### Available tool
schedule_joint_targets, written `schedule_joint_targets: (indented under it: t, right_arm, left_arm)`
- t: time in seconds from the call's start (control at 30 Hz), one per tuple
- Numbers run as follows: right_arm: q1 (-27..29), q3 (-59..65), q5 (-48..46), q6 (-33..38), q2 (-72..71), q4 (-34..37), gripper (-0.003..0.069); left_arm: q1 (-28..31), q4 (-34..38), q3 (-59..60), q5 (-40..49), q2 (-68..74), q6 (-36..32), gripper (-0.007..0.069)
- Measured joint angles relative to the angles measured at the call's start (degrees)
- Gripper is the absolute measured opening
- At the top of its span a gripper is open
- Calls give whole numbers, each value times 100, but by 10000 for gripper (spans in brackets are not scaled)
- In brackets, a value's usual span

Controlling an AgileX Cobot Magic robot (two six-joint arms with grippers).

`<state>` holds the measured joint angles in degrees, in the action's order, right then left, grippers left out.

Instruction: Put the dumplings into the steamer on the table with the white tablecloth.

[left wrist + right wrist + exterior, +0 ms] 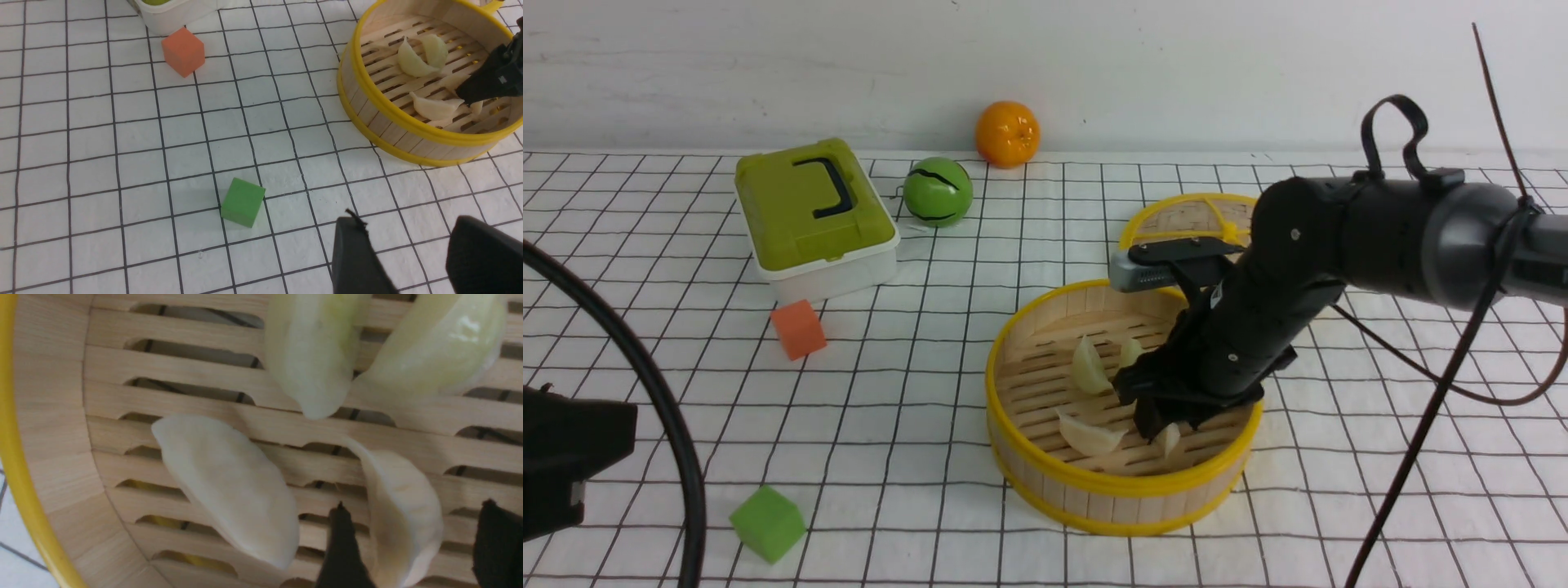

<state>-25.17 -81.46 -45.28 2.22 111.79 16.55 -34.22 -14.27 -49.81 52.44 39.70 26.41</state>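
Bamboo steamer [1045, 490] sits right of centre on the white tablecloth [931, 343] covering the tabletop [1339, 523], all four dumplings [1089, 365] on its slatted floor. The right end effector [1168, 426] reaches inside, jaws apart astride one cream dumpling [402, 514], its arm [1380, 237] hiding part of the lid [1176, 214] behind. Well left lie an orange cube [799, 328], green cube [768, 523] and green-lidded box [813, 216]; the left end effector [408, 228] hangs with jaws spread, empty, over bare cloth.

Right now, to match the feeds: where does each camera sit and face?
Front: between the arms, facing forward across the table; right arm shows, reaching into the steamer.
Left wrist: angled down at the tablecloth; open left gripper shows.
Right wrist: close inside the steamer, over dumplings; open right gripper shows.
Shared: front and left wrist both show the green cube.
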Motion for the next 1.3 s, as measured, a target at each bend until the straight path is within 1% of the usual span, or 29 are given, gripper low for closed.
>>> schedule_joint_targets:
  t: [0.07, 0.13, 0.17, 0.23, 0.3, 0.33, 0.37, 0.43, 0.47, 0.5, 0.53, 0.57, 0.63, 0.67, 0.7, 0.73, 0.83, 0.97, 1.1, 1.3]
  right_arm:
    - [0, -54, -168, 0, -28, -6, 452]
    - [0, -168, -601, 7, -217, -30, 467]
    - [0, -202, -823, 75, -482, -44, 458]
    - [0, -209, -943, 147, -695, -44, 444]
    - [0, -209, -1163, 328, -1320, -44, 394]
    - [0, -193, -1259, 425, -1613, -53, 358]
    - [0, -159, -1292, 489, -1927, -56, 330]
    - [0, 26, -1293, 630, -2601, -65, 251]
    - [0, 51, -1293, 638, -2601, -65, 242]
    - [0, 200, -1287, 667, -2951, -65, 202]
    - [0, 497, -1208, 698, -3592, -69, 130]
    - [0, 670, -1160, 713, -3809, -69, 108]
    - [0, 1198, -872, 729, -4606, -82, 36]
    - [0, 1451, -689, 729, -4966, -87, 7]
    - [0, 1451, -647, 729, -5038, -87, 2]
    - [0, 1908, -285, 729, -5663, -87, -18]
    - [0, 2550, 368, 722, -6510, -87, -22]
    - [0, 3078, 900, 616, -7174, -180, -22]
    - [0, 3227, 953, 611, -7364, -317, -22]
    - [0, 3254, 748, 598, -7473, -423, -20]
  left_arm:
    - [0, 0, 0, 0, 0, 0, 316]
    - [0, -6, 0, 0, 0, 0, 316]
    - [0, -6, 0, 0, 0, 0, 316]
    - [0, -6, 0, 0, 0, 0, 316]
    - [0, -6, 0, 0, 0, 0, 316]
    - [0, -6, 0, 0, 0, 0, 316]
    - [0, -6, 0, 0, 0, 0, 316]
    - [0, -6, 0, 0, 0, 0, 316]
    - [0, -6, 0, 0, 0, 0, 316]
    - [0, -6, 0, 0, 0, 0, 316]
    - [0, -6, 0, 0, 0, 0, 316]
    - [0, -6, 0, 0, 0, 0, 316]
    - [0, -6, 0, 0, 0, 0, 316]
    - [0, -6, 0, 0, 0, 0, 316]
    - [0, -6, 0, 0, 0, 0, 316]
    - [0, -6, 0, 0, 0, 0, 316]
    - [0, -6, 0, 0, 0, 0, 316]
    - [0, -6, 0, -3, 0, 0, 316]
    - [0, -6, 0, -3, 0, 0, 316]
    - [0, -6, 0, -3, 0, 0, 316]
